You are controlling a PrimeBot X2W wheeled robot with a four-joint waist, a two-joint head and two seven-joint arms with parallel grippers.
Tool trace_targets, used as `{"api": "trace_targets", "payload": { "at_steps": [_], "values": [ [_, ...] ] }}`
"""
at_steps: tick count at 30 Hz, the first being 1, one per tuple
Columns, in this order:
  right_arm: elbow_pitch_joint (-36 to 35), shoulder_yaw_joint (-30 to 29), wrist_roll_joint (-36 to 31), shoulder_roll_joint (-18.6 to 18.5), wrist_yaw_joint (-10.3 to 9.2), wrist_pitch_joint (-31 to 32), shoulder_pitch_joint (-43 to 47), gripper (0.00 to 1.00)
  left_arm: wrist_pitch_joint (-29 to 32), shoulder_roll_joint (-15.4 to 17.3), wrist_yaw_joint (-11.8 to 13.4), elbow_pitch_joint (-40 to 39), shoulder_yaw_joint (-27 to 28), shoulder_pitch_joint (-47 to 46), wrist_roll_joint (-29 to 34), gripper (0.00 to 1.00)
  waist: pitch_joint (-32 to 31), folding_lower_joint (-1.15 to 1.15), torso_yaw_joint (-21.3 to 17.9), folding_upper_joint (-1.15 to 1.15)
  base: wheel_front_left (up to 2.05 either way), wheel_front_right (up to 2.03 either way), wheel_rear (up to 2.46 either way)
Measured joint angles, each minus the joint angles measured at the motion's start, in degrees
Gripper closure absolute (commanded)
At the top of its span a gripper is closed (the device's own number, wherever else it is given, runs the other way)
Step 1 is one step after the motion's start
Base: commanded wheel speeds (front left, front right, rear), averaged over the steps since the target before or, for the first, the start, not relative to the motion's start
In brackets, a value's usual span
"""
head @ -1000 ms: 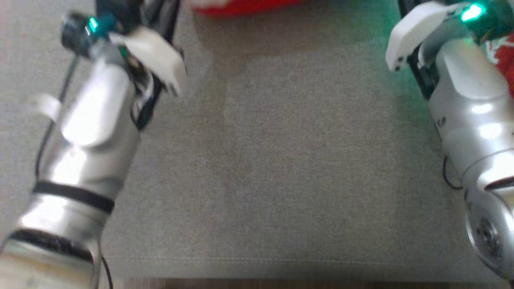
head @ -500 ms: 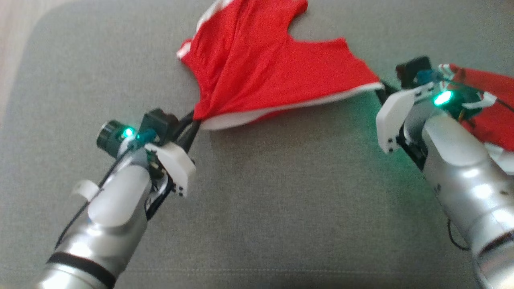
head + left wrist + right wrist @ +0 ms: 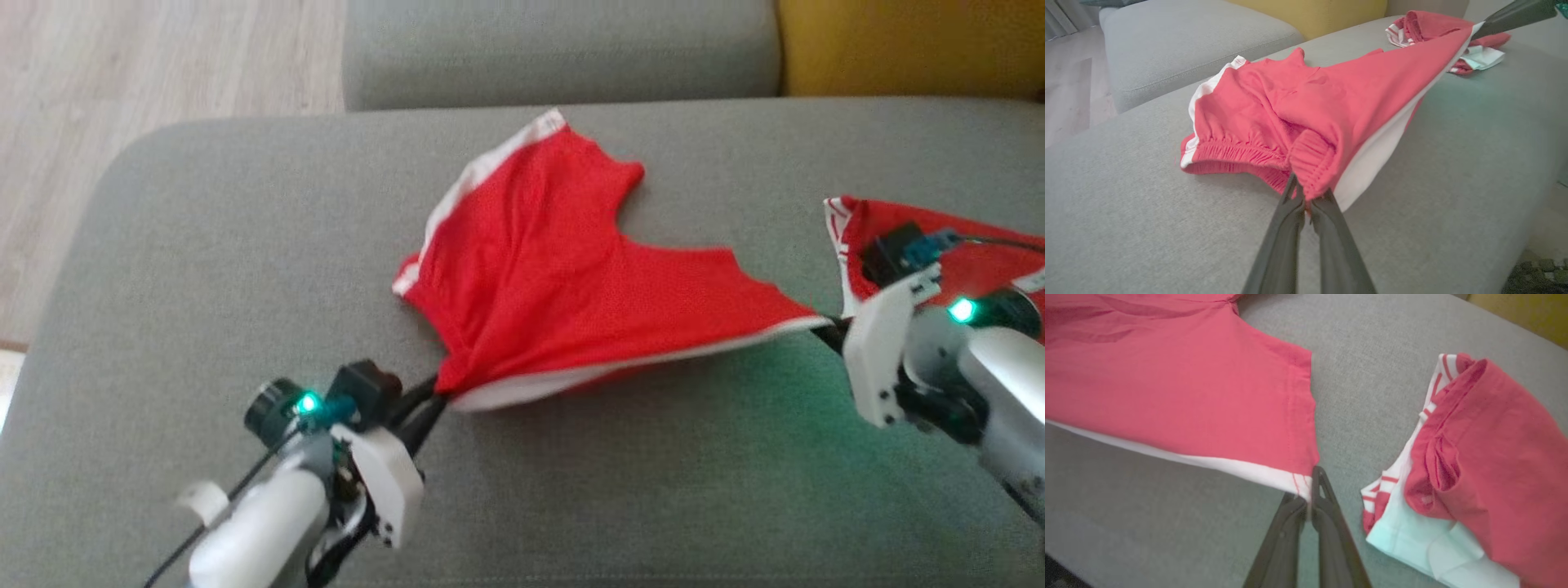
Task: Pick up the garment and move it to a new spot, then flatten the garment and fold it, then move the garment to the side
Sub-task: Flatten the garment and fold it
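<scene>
Across the grey sofa cushion [image 3: 571, 490] the red shorts [image 3: 555, 286] are held stretched, the left end effector [image 3: 1306, 200] pinched shut on the elastic waistband [image 3: 1310, 163] and the right end effector [image 3: 1310, 494] on a leg hem [image 3: 1300, 479]; soft, light cloth, judged best gripped at such edges.

The garment [image 3: 555, 286] was red with a white side stripe; beside it, on the grey sofa [image 3: 245, 245], lay red clothing [image 3: 1490, 449] with red-and-white striped trim.
</scene>
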Motion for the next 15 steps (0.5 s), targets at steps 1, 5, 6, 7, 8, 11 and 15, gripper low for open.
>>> {"api": "trace_targets", "payload": {
  "at_steps": [1,5,6,7,8,11,15],
  "values": [
    [-1.5,0.4,1.4,-1.3,0.0,1.2,0.7,1.0,1.0,0.4,0.3,-2.0,-0.1,1.2,-0.5,1.0,-0.5,0.0,-0.1,0.0,0.0,0.0,0.0],
    [-7.1,1.1,5.4,-6.1,0.0,5.4,3.5,1.0,5.0,1.9,1.9,-10.1,-0.4,5.5,-2.1,1.0,-1.6,0.0,-0.5,0.0,0.0,0.0,0.0],
    [-8.3,1.1,5.8,-7.0,0.0,5.6,3.9,1.0,5.7,2.4,2.4,-11.9,-0.4,6.3,-2.1,1.0,-1.5,0.0,-0.5,0.0,0.0,0.0,0.0],
    [-9.1,0.7,6.1,-7.8,0.0,5.6,4.3,1.0,6.4,2.8,2.7,-13.5,-0.5,6.8,-2.1,1.0,-1.3,0.0,-0.4,0.0,0.0,0.0,0.0],
    [-9.7,0.1,6.2,-8.3,0.0,5.5,4.5,1.0,7.0,3.1,3.0,-15.1,-0.5,7.0,-2.3,1.0,-1.1,0.0,-0.2,0.0,0.0,0.0,0.0],
    [-11.0,-2.1,5.9,-8.9,0.0,4.9,4.3,1.0,8.0,4.0,4.7,-18.5,0.2,6.9,-2.6,1.0,-0.1,0.0,0.4,0.0,0.0,0.0,0.0],
    [-11.2,-4.1,4.8,-8.9,0.0,4.4,3.4,1.0,8.0,4.0,5.8,-20.6,1.0,6.6,-3.0,1.0,1.1,0.0,1.3,0.0,0.0,0.0,0.0]
  ]
}}
